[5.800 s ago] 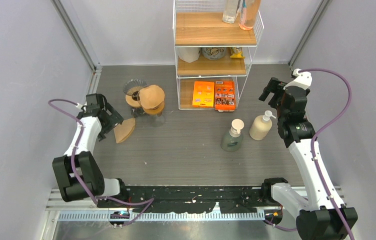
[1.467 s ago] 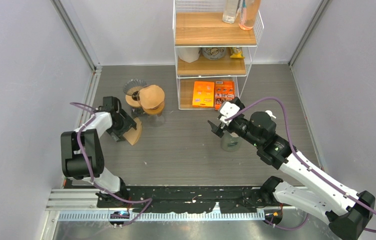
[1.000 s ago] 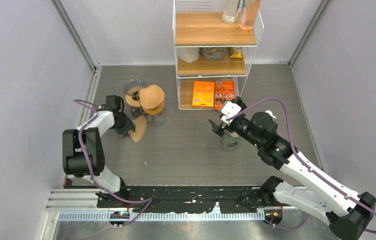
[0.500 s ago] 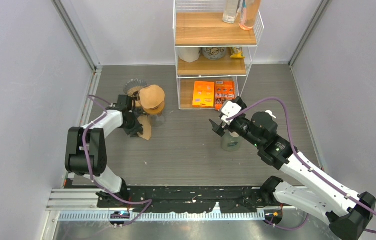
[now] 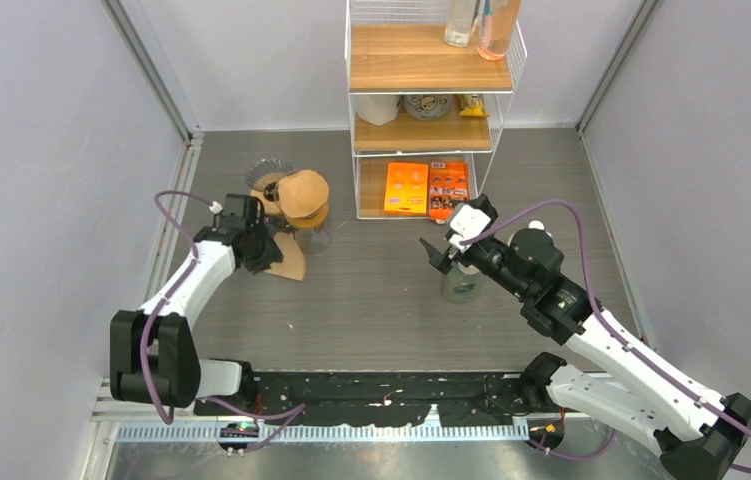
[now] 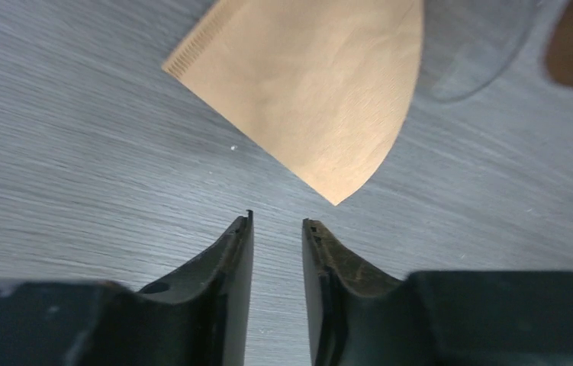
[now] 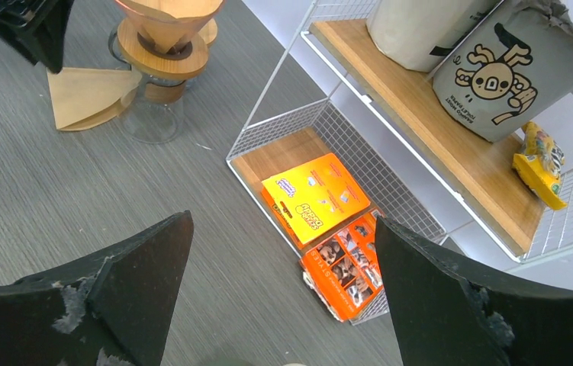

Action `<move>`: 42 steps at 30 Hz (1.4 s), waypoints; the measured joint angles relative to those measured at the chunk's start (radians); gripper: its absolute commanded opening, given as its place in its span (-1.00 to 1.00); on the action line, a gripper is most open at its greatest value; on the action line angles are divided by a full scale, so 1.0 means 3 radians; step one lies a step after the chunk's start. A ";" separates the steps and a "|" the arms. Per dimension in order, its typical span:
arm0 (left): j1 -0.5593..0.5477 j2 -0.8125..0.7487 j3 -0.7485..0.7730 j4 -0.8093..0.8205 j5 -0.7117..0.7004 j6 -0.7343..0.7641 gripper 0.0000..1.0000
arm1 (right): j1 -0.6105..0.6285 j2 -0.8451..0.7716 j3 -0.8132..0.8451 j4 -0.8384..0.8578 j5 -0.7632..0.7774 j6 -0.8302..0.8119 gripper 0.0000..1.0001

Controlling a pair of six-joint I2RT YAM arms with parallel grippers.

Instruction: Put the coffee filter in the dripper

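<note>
The brown paper coffee filter (image 5: 291, 263) lies flat on the table, its edge against the glass carafe (image 5: 309, 237). On that carafe sits the dripper (image 5: 303, 194), a brown cone with a wooden collar. In the left wrist view the filter (image 6: 313, 91) lies just ahead of my left gripper (image 6: 277, 223). Its jaws stand a narrow gap apart with only bare table between them. My left gripper (image 5: 254, 245) is to the left of the filter. Further right, my right gripper (image 5: 438, 250) hangs wide open and holds nothing. Its view shows the dripper (image 7: 169, 27) and the filter (image 7: 88, 95).
A second ribbed glass dripper (image 5: 267, 175) stands behind the carafe. A wire shelf rack (image 5: 429, 110) holds orange boxes (image 5: 429, 190) at the back. A soap bottle (image 5: 461, 284) stands under my right arm, and a second bottle's cap (image 5: 534, 228) shows behind it.
The filter was moved right, from the table's left side to the foot of the carafe, and now lies flat. My left gripper has drawn back off it. The right arm swung in over the table.
</note>
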State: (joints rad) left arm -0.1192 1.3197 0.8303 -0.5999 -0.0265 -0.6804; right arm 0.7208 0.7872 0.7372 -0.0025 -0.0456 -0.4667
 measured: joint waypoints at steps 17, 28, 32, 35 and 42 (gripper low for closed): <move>0.0168 0.1019 0.0294 0.0643 0.0052 -0.0540 -0.48 | 0.0000 -0.0182 -0.0099 0.0033 -0.0031 0.0008 0.91; -0.0370 0.0533 -0.0192 0.0351 -0.0080 -0.0607 -0.48 | 0.0000 -0.0182 -0.0102 0.0034 -0.0070 0.0033 0.91; -0.0716 0.0216 -0.0486 0.0350 -0.0084 -0.0715 -0.47 | 0.0000 -0.0182 -0.0102 0.0034 -0.0070 0.0061 0.91; -0.1053 -0.0074 -0.0711 0.0345 -0.0102 -0.0856 -0.43 | 0.0000 -0.0183 -0.0102 0.0036 -0.0078 0.0093 0.91; -0.1891 -0.0640 -0.0866 0.0203 -0.0267 -0.1027 -0.33 | 0.0001 -0.0182 -0.0097 0.0031 -0.0072 0.0270 0.91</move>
State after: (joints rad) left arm -0.6865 1.1278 0.5705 -0.5388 -0.1066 -0.9886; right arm 0.7212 0.7326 0.7082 0.0067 -0.0673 -0.3859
